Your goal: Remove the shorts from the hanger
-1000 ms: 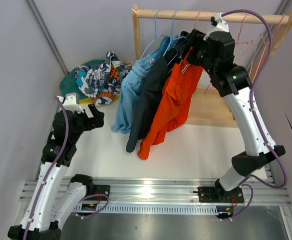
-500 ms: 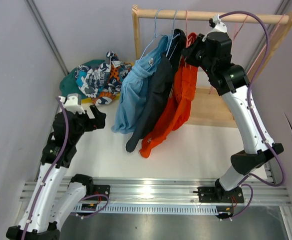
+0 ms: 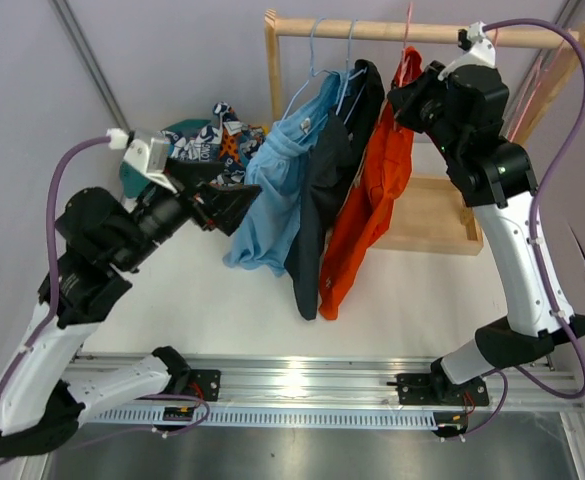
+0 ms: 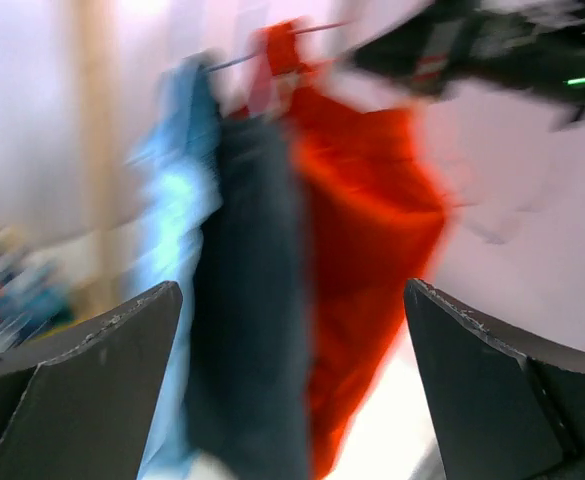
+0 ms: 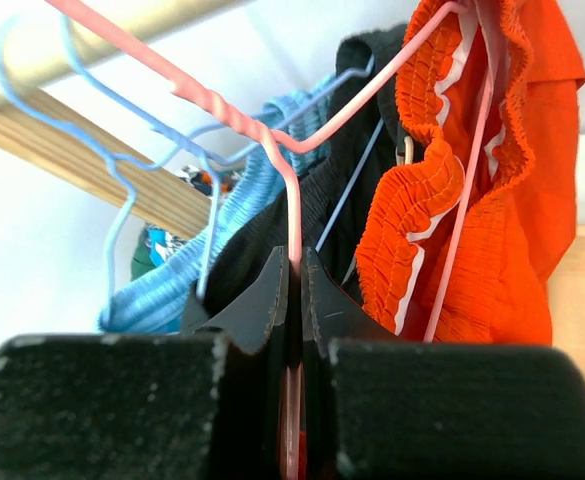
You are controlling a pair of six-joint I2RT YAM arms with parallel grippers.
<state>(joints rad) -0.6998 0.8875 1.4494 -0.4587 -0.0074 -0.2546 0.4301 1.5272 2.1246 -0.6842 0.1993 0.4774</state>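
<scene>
The right gripper [image 5: 294,268] is clenching a thin pink wire hanger [image 5: 291,200], with the ruffle-waisted orange shorts [image 5: 492,200] dangling from it. Black shorts [image 3: 324,200] and ribbed light blue shorts [image 3: 272,190] are hanging beyond: three pairs under the wooden rail [image 3: 377,29]. The left gripper [image 4: 292,300] is gaping wide, facing them. Two crumpled pairs [image 3: 197,150] are lying on the table [image 3: 402,290] near it.

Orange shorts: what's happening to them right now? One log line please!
right gripper: shut on pink hanger | orange shorts: on that hanger | left gripper: open, empty
</scene>
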